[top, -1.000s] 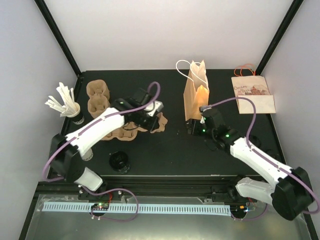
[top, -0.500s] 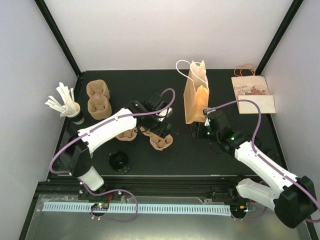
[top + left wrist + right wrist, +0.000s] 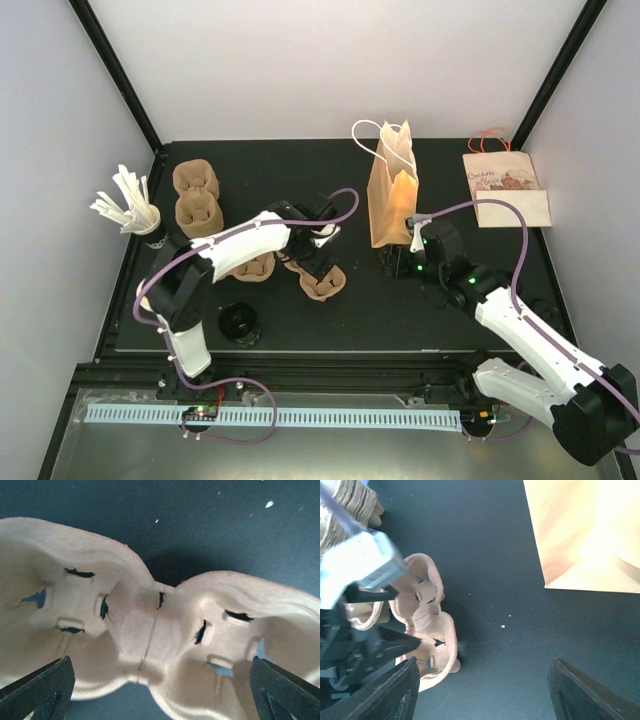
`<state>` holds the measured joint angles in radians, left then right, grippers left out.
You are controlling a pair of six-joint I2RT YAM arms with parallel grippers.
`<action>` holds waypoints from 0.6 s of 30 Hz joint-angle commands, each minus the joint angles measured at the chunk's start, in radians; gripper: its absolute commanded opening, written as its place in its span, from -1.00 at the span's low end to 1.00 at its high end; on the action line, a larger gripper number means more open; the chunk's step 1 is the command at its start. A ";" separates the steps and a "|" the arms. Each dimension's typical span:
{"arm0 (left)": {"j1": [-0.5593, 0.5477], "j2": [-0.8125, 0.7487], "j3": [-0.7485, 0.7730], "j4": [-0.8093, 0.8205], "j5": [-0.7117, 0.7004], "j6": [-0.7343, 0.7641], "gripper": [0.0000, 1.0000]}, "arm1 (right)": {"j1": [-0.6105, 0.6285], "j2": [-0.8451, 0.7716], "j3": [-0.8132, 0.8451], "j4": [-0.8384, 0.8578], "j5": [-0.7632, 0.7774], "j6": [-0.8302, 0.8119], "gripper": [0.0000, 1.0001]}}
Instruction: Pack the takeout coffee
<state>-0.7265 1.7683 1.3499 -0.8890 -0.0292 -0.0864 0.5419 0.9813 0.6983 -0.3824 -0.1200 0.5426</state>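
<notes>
A two-cup pulp carrier (image 3: 323, 282) lies flat on the black table, left of the upright brown paper bag (image 3: 391, 190). My left gripper (image 3: 312, 258) hovers right over it, open. In the left wrist view the carrier (image 3: 150, 630) fills the frame, and the gripper (image 3: 160, 700) has a finger at each bottom corner, holding nothing. My right gripper (image 3: 396, 262) stands open in front of the bag's base. In the right wrist view it (image 3: 485, 695) is over bare table, with the carrier (image 3: 432, 630) to its left and the bag (image 3: 585, 530) at the upper right.
Another carrier (image 3: 253, 268) lies under the left arm, and a nested stack of them sits at the back left. A cup of white stirrers (image 3: 137, 212) stands at the left edge. A black round cup (image 3: 240, 323) is at the front left. A printed flat bag (image 3: 506, 189) lies at the back right.
The left gripper carried the carrier right and toward the front, set it on the table and opened off it. The right arm shifted only slightly.
</notes>
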 commanded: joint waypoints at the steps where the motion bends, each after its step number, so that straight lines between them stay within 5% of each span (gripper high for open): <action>1: 0.012 0.094 0.060 -0.017 0.025 0.058 0.94 | -0.005 -0.036 0.059 -0.025 -0.026 -0.037 0.44; 10: 0.021 0.212 0.120 -0.102 0.031 0.092 0.87 | -0.005 -0.076 0.085 -0.036 -0.056 -0.042 0.44; 18: 0.022 0.207 0.129 -0.135 0.071 0.087 0.27 | -0.006 -0.086 0.082 -0.043 -0.040 -0.043 0.44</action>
<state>-0.7097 1.9789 1.4384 -0.9771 0.0124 -0.0101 0.5415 0.9142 0.7578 -0.4099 -0.1608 0.5133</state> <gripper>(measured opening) 0.661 0.721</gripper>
